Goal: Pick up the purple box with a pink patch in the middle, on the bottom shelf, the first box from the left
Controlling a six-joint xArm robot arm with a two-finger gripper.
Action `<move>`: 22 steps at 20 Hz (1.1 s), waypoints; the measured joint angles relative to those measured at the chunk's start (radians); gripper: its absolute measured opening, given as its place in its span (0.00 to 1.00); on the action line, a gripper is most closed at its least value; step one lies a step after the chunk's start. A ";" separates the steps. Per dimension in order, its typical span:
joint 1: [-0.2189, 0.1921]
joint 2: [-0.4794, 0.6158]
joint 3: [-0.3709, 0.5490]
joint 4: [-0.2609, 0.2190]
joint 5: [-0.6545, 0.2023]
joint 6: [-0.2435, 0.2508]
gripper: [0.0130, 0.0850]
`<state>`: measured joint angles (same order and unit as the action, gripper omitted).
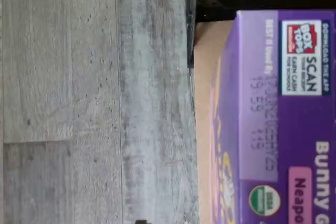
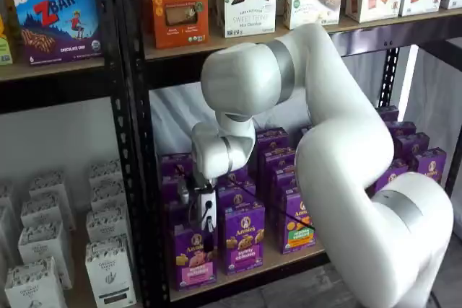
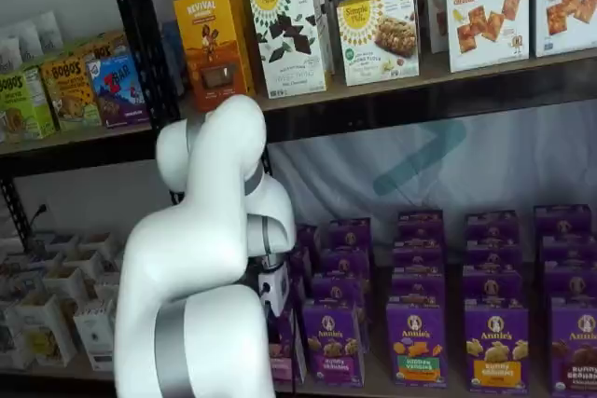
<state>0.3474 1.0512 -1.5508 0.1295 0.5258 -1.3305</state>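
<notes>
Grey plank floor [image 1: 94, 98] beneath tan bottom shelf [image 2: 289, 259]; fingers [image 2: 203, 218] spread wide above purple box [image 2: 193, 256].

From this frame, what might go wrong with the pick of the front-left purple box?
1. The purple box stands close beside a similar Annie's box. A finger of the tool descending just above could land on the neighbour's edge or jam between them.
2. The target sits at the front of the bottom shelf, so a push from above might tip it forward off the board.
3. In a shelf view the white arm hides most of the target, which makes alignment hard to confirm.
</notes>
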 joint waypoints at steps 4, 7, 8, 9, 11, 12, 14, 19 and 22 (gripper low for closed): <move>0.000 0.005 0.002 0.017 -0.022 -0.016 0.94; 0.000 0.008 0.002 0.025 -0.027 -0.023 0.83; 0.000 0.009 0.002 0.026 -0.028 -0.024 0.78; 0.000 0.009 0.003 0.028 -0.029 -0.027 0.78; -0.001 0.010 0.002 0.033 -0.030 -0.032 0.72; -0.001 0.011 0.003 0.034 -0.032 -0.032 0.67; -0.001 0.012 0.003 0.030 -0.038 -0.029 0.67; 0.001 0.017 0.006 0.024 -0.061 -0.022 0.67; 0.003 0.019 0.007 0.044 -0.073 -0.039 0.67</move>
<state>0.3507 1.0700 -1.5442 0.1731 0.4526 -1.3691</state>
